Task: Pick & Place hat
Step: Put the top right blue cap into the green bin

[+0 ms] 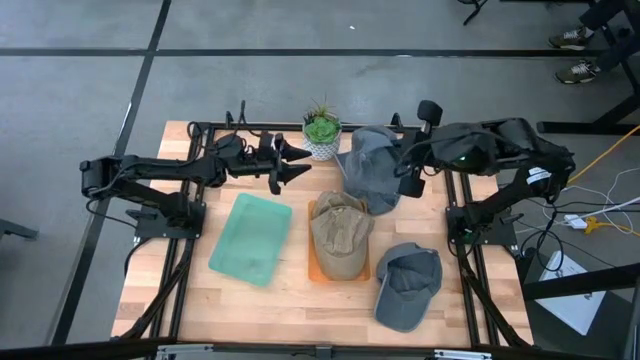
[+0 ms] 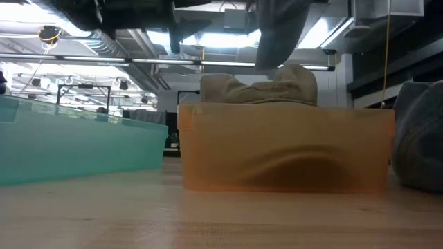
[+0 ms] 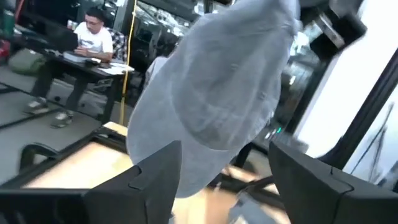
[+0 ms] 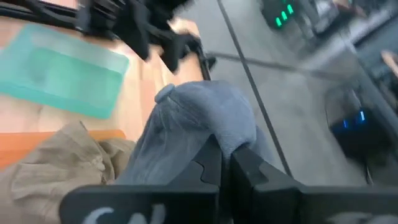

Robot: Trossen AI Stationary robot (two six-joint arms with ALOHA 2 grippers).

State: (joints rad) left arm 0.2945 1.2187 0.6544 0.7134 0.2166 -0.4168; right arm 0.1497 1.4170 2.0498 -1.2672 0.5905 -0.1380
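Right end effector pinches the grey hat — lifted above table.

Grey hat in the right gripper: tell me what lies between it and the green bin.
The grey hat, pinched in the shut right gripper, hangs above the table. The orange bin holding a tan hat and the open left gripper lie toward the green bin.

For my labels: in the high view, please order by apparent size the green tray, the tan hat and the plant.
1. green tray
2. tan hat, only somewhat smaller
3. plant, clearly smallest
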